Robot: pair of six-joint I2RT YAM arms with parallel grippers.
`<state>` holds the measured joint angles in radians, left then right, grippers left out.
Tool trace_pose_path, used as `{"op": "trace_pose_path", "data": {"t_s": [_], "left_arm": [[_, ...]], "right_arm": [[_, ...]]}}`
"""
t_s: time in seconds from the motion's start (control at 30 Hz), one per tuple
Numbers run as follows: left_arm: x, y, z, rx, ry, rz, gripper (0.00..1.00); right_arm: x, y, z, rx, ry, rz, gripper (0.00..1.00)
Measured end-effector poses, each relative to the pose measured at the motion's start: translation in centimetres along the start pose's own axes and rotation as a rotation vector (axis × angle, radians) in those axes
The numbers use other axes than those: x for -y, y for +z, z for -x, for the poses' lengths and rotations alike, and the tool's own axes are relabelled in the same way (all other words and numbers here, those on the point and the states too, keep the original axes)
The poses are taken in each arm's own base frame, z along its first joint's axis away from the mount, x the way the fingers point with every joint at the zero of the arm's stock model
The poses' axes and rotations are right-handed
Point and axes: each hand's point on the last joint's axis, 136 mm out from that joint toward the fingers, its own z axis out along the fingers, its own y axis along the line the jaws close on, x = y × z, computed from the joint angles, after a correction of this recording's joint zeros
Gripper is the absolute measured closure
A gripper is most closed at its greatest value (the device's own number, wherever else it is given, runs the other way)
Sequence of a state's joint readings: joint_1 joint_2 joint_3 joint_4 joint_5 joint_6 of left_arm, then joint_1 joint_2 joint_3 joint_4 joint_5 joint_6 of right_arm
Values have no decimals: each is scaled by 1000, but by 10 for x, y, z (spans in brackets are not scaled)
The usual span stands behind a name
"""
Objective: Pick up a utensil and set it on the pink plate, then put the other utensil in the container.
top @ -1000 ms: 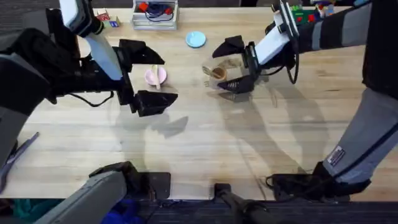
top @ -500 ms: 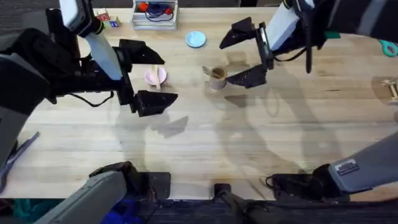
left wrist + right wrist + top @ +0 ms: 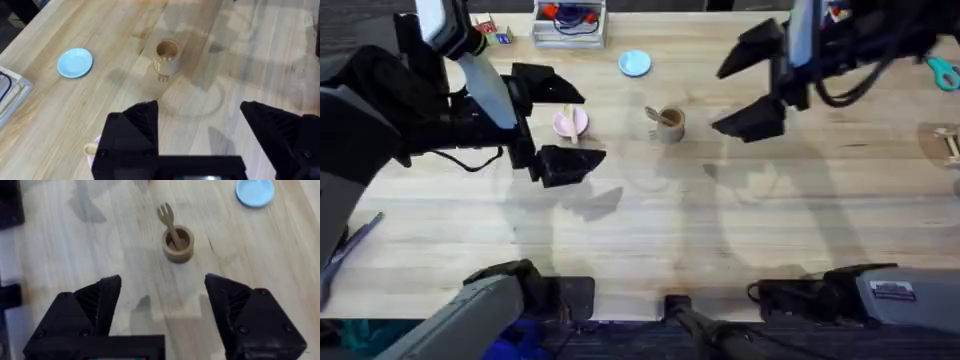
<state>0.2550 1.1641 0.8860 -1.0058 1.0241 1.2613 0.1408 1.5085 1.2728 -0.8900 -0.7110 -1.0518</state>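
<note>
The wooden spoon (image 3: 570, 121) lies across the small pink plate (image 3: 563, 124), below my left gripper (image 3: 556, 125), which hangs open high above the table. The wooden fork (image 3: 657, 115) (image 3: 169, 222) stands tines-up inside the tan cup (image 3: 670, 126) (image 3: 178, 244) (image 3: 166, 56) near the table's middle. My right gripper (image 3: 754, 84) hovers open and empty, above and to the right of the cup. In the left wrist view the spoon's end (image 3: 90, 149) and a sliver of the plate peek out beside a finger (image 3: 131, 135).
A light-blue plate (image 3: 634, 63) (image 3: 75, 62) (image 3: 255, 191) sits behind the cup. A clear box (image 3: 569, 22) of coloured items stands at the back edge, small blocks (image 3: 490, 30) to its left. Scissors (image 3: 942, 71) and wooden pieces (image 3: 950, 140) lie at the far right.
My right gripper has lifted away from the cup and drawn back to the right, leaving the fork standing in it. The left arm has not moved.
</note>
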Motion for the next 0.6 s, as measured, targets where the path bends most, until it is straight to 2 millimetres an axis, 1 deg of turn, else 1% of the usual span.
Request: {"op": "trace_pose_path", "data": {"t_s": [0.13, 0.23, 0.43, 0.6], "left_arm": [[0, 0, 0, 0, 0, 0, 8], [0, 0, 0, 0, 0, 0, 8], [0, 0, 0, 0, 0, 0, 8], [0, 0, 0, 0, 0, 0, 7]], "right_arm": [[-8, -26, -3, -27, 112, -58, 5], [-16, -40, -3, -24, 135, -98, 5], [-52, -51, -11, -26, 179, -112, 5], [-60, -57, -13, -25, 220, -122, 6]]}}
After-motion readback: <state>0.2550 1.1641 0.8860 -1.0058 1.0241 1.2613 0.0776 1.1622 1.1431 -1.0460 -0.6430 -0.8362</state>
